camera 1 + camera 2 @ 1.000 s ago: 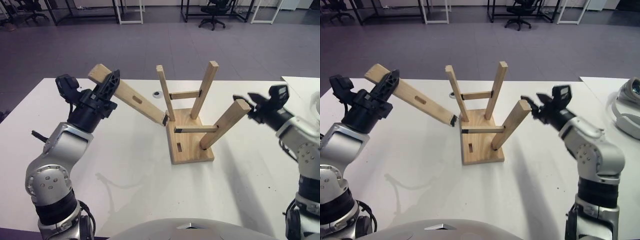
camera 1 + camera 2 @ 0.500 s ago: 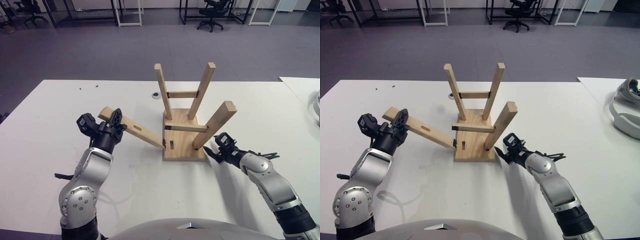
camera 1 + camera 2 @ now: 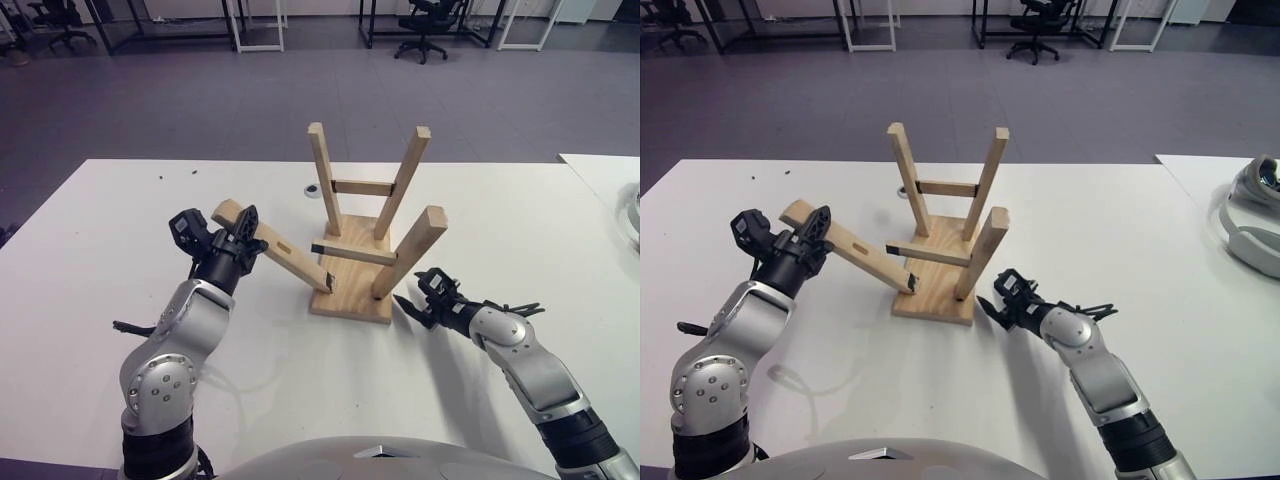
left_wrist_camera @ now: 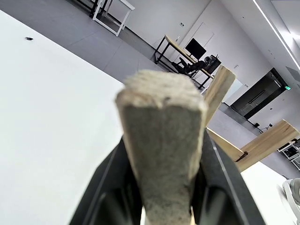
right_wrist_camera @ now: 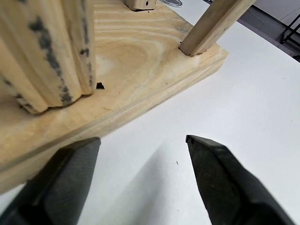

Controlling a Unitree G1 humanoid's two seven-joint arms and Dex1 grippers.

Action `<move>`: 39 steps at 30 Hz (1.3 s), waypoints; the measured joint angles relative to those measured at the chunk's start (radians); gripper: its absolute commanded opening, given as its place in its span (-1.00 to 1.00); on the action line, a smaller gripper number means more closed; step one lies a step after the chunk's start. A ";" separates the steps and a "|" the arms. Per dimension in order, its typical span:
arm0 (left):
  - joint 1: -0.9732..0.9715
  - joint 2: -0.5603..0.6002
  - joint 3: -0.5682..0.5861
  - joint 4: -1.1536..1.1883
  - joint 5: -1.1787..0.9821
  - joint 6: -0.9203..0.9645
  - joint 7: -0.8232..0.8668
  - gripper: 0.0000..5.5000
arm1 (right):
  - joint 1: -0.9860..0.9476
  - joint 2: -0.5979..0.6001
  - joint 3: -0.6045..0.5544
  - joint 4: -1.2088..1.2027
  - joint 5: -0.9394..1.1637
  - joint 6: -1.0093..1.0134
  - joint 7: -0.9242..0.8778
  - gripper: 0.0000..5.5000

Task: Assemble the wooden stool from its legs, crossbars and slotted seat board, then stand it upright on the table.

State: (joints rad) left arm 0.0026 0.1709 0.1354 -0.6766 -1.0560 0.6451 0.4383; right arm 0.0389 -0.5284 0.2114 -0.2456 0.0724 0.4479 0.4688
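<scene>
Your left gripper (image 3: 240, 238), clamped on the loose leg (image 3: 288, 258), holds its tip at the seat (image 3: 350, 305), which has slid left on the table (image 3: 500, 200). Leg unseated. Right gripper (image 3: 412, 303) sits beside the seat, spread wide, empty.

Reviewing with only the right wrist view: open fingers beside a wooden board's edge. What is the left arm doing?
Observer: The left gripper is shut on a loose fourth leg, held slanted, its lower end at the seat board's left edge.
Operator: How many legs are seated?
Observer: Three: a far pair and a near-right leg.
Operator: Any crossbars?
Observer: Two. One crossbar joins the far pair; a second crossbar sticks out from the near-right leg, its free end toward the fourth leg.
</scene>
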 measured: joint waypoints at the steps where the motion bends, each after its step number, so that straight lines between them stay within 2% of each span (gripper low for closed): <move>1: 0.000 0.001 -0.003 0.003 0.009 -0.001 -0.006 -0.63 | 0.000 0.001 0.000 0.001 -0.002 0.000 0.000 0.23; 5: -0.017 0.038 -0.064 -0.004 0.117 -0.002 -0.039 -0.63 | 0.000 0.016 -0.011 -0.001 -0.007 -0.004 -0.002 0.23; 10: -0.081 0.069 -0.230 -0.065 0.321 0.040 -0.029 -0.63 | -0.052 0.072 -0.227 -0.119 0.160 0.050 -0.024 0.23; 14: -0.061 0.055 -0.299 -0.117 0.397 0.082 -0.005 -0.63 | -0.255 0.068 -0.398 -0.203 0.293 0.167 -0.085 0.23; 18: -0.084 0.026 -0.313 -0.100 0.438 0.101 -0.011 -0.63 | -0.438 0.109 -0.423 -0.355 0.449 0.291 -0.149 0.23; 19: -0.106 0.019 -0.309 -0.079 0.442 0.108 -0.014 -0.63 | -0.499 0.149 -0.416 -0.398 0.506 0.353 -0.204 0.23; 21: -0.145 -0.001 -0.312 -0.039 0.471 0.118 -0.021 -0.63 | -0.639 0.268 -0.329 -0.491 0.572 0.486 -0.339 0.23; 23: -0.160 -0.017 -0.324 -0.028 0.480 0.130 -0.030 -0.63 | -0.710 0.276 -0.138 -0.533 0.500 0.594 -0.421 0.23; 27: -0.164 -0.037 -0.335 -0.028 0.520 0.141 -0.038 -0.63 | -0.738 0.065 0.203 -0.505 0.241 0.682 -0.475 0.23; 30: -0.164 -0.053 -0.339 -0.029 0.551 0.151 -0.048 -0.63 | -0.727 -0.044 0.494 -0.481 0.161 0.785 -0.446 0.23; 33: -0.167 -0.063 -0.348 -0.023 0.578 0.154 -0.067 -0.63 | -0.714 -0.058 0.542 -0.476 0.111 0.771 -0.427 0.23; 34: -0.171 -0.064 -0.351 -0.018 0.586 0.155 -0.078 -0.49 | -0.712 -0.062 0.551 -0.471 0.088 0.758 -0.414 0.23; 37: -0.180 -0.030 -0.402 0.031 0.596 0.246 -0.149 -0.30 | -0.701 -0.083 0.544 -0.452 0.053 0.713 -0.375 0.23; 39: -0.179 -0.056 -0.379 0.036 0.561 0.246 -0.197 -0.20 | -0.681 -0.092 0.510 -0.440 0.043 0.696 -0.355 0.23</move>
State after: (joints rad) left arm -0.1768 0.1153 -0.2438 -0.6408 -0.4953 0.8913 0.2413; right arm -0.6425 -0.6209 0.7209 -0.6858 0.1156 1.1434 0.1141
